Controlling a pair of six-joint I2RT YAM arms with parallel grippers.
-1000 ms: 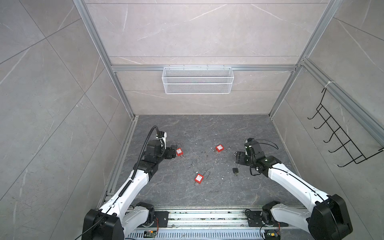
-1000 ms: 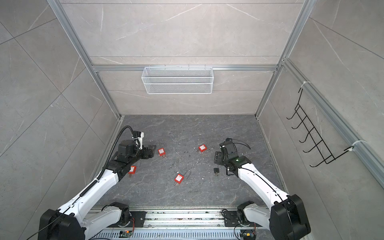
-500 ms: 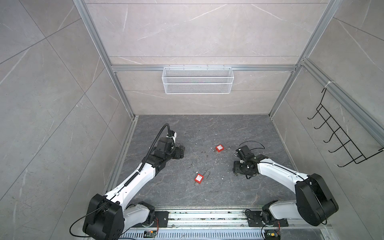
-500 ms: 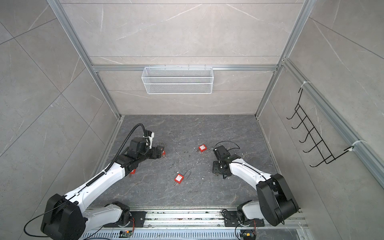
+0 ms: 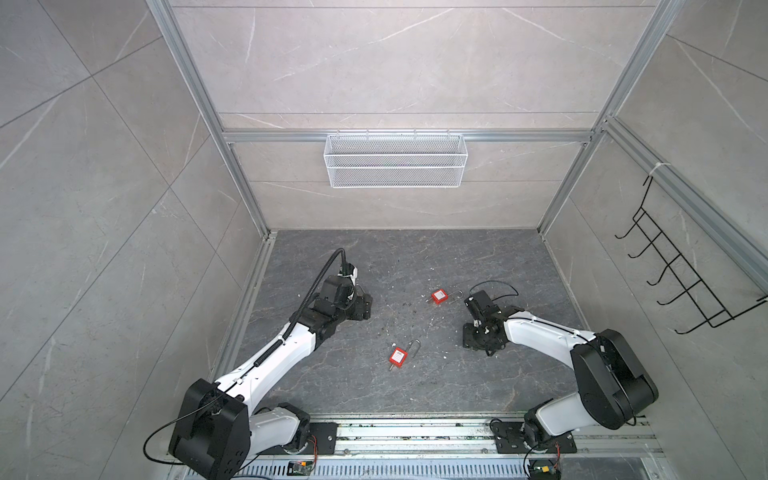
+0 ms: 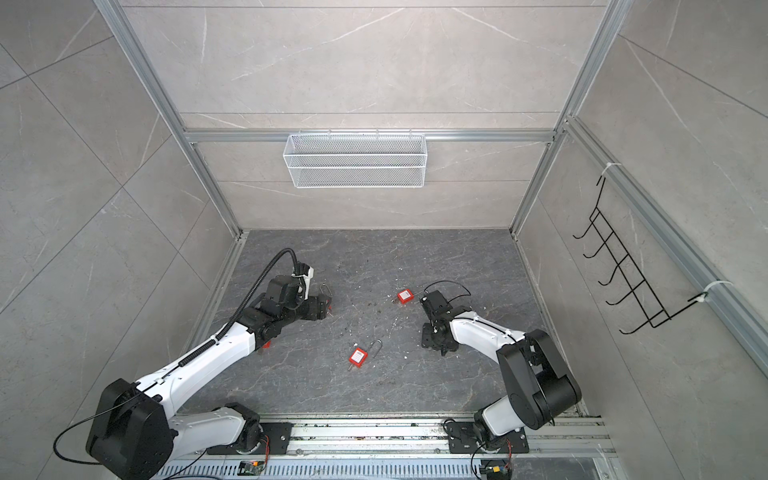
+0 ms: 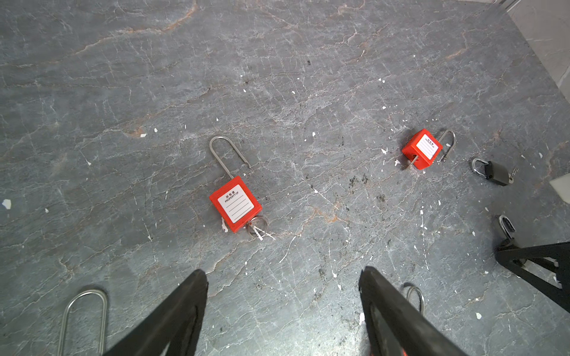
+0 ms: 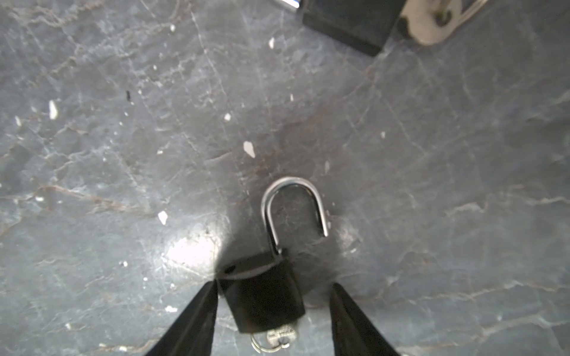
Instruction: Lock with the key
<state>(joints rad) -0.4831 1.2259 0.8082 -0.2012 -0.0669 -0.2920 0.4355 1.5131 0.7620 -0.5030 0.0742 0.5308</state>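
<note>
Red padlock lies nearest the arms' bases, flat in the middle of the dark stone floor. Its long shackle is sprung open and a key ring hangs at its bottom end.

Farther in on the right, a small black padlock lies flat between the fingers of the right gripper, which is down at the floor. Its shackle is open and a key sits in its base. The pincer is open and straddles the body. One finger touches the body's corner and the other stands clear of it, so nothing is clamped. Just ahead of those fingers lies a second black padlock, also with a key.

On the left, a little farther back, the left gripper is well above the floor with its fingers spread wide and only bare stone between them. A steel loop lies just beside one finger, but its body is out of frame.

Beyond the right gripper a second red padlock lies with its shackle open.

On the back wall hangs a white wire basket.
</note>
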